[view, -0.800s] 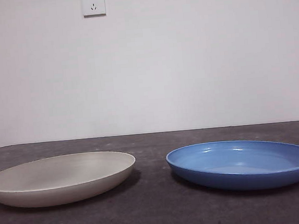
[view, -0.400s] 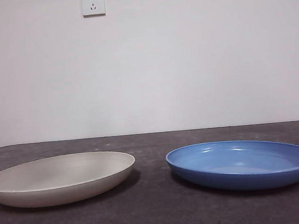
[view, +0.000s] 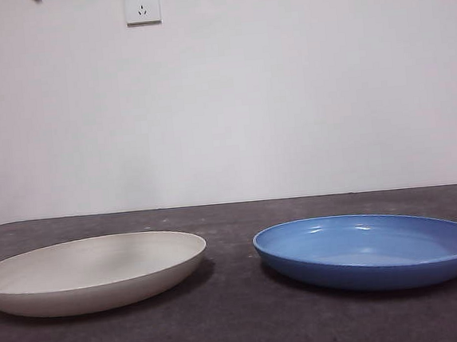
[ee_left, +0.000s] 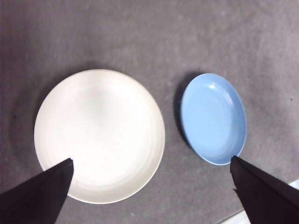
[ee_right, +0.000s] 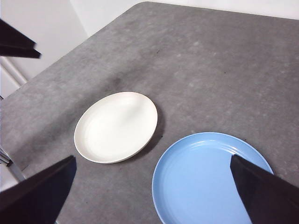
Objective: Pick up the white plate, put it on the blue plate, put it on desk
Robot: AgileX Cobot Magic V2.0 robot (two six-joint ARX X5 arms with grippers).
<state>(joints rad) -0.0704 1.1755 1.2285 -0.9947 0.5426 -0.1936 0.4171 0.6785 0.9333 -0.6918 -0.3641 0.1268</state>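
Front view: white plate (view: 93, 272) at lower left, flat on the desk (view: 242, 330); blue plate (view: 371, 250) at lower right, flat too, near but apart, a strip of bare desk between the rims; socket (view: 143, 4) on the wall at top left; only small black tips at the upper left corner and edge, nothing down at the plates. Left wrist view: looking down from high up, white plate at centre left, blue plate at centre right; left gripper (ee_left: 149, 186) spread wide, jaws at the two lower corners, pinching nothing, well above the white plate. Right wrist view: white plate mid-frame, blue plate at lower right and partly cut off; right gripper (ee_right: 149, 186) spread wide as well, empty, high over the desk. Judged so: no step done, white plate untouched; pick-up, stacking on blue and setting down all left.
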